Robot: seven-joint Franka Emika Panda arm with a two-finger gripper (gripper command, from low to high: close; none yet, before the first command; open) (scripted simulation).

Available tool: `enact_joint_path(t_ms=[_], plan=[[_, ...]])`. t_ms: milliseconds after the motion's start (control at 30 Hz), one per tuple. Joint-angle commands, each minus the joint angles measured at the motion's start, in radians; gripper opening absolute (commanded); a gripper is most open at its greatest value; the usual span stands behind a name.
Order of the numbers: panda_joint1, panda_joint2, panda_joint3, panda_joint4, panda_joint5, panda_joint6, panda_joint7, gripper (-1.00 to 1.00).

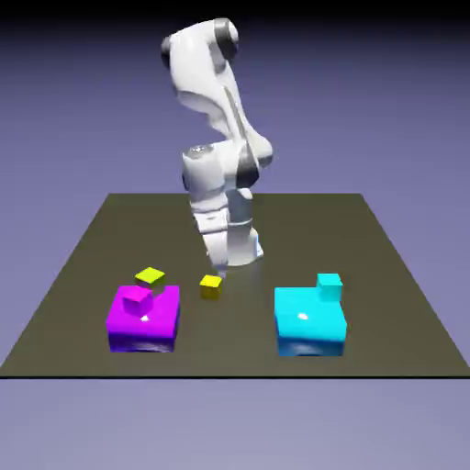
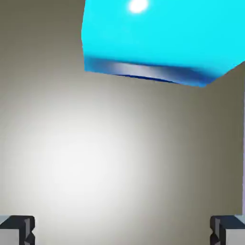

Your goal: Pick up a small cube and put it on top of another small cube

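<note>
so the hand [image 2: 122, 230] is wide open and empty, and the gold cube [image 1: 211, 287] sits on the counter [image 1: 239, 344] just off its tip, slightly toward the exterior view's left imo

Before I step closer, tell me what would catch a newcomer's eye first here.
Probably the big cyan block, toward the exterior view's right, and the big magenta block toward its left, both brightly colored on the dark table. Next, the tiny golden-yellow cube between them, below the white arm.
</note>
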Motion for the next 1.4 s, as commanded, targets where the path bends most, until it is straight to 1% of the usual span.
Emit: enact_joint_path(t_ms=[0,767,800,1367], plan=[[0.017,0.004,-0.024,-0.001,-0.007,-0.011,-0.044,0.0],[0.393,0.098,-0.553,-0.015,-0.169,-0.267,-1.02,0.0],[0.393,0.098,-0.553,-0.015,-0.169,-0.267,-1.02,0.0],[0.203,0.542,-0.13,-0.021,0.57,-0.113,-1.547,0.0]])
